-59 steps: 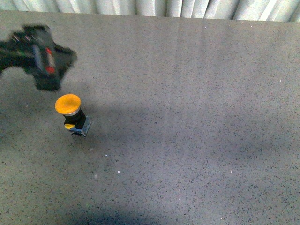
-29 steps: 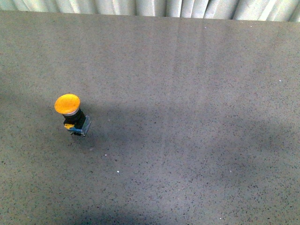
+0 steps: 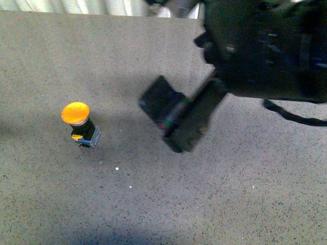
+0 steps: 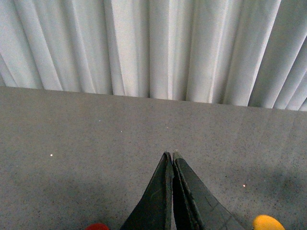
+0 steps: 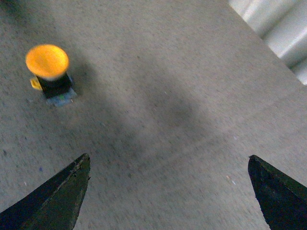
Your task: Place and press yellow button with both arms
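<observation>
Moved in from upper right: bulky black right arm.
Its right gripper jaws wide; left gripper fingers pressed together. Small yellow-capped push button upright on grey speckled table, apart from arm.

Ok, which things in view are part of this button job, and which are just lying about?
Part of the job:
- yellow button, standing on its base
- right gripper, open
- left gripper, shut

Not part of it:
- grey speckled table, which only carries the button
- white curtain behind the table
</observation>
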